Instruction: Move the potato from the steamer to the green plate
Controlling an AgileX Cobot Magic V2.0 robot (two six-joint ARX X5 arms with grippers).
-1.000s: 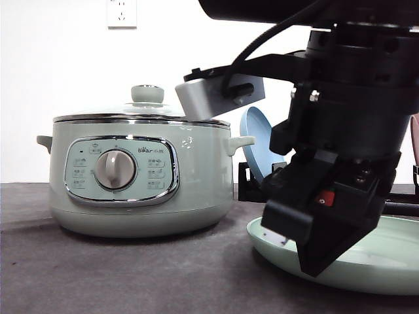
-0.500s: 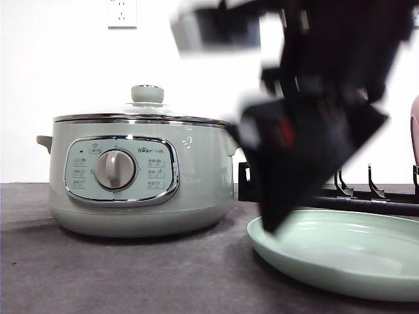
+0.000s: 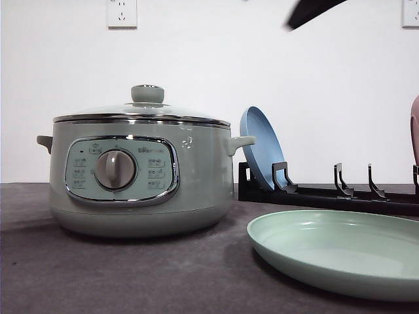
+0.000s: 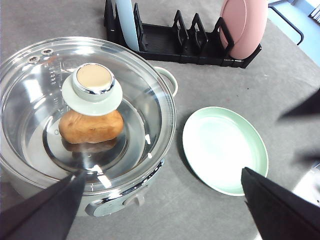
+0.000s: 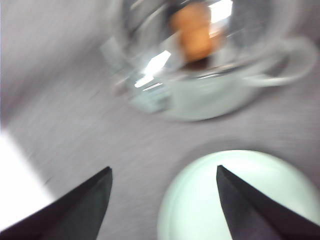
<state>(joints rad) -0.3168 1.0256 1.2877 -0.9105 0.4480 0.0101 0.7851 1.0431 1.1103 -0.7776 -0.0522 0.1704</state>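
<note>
Right end effector [image 5: 162, 200] blurred; potato [image 4: 91, 126] half-hidden under lid knob [image 4: 92, 82].

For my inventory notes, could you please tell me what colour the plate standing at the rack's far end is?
Pink; the plate shows best in the left wrist view.

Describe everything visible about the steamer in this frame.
The steamer is a round, pale sage-green electric pot standing upright on the dark grey table. Its front carries a chrome-rimmed panel with a central dial and small printed icons. A stubby handle sticks out on each side. A clear glass lid with a chrome rim and green knob sits closed on top. Through the glass, the potato lies inside on a shiny metal floor. Nothing grips it; the green plate lies beside it, apart.
</note>
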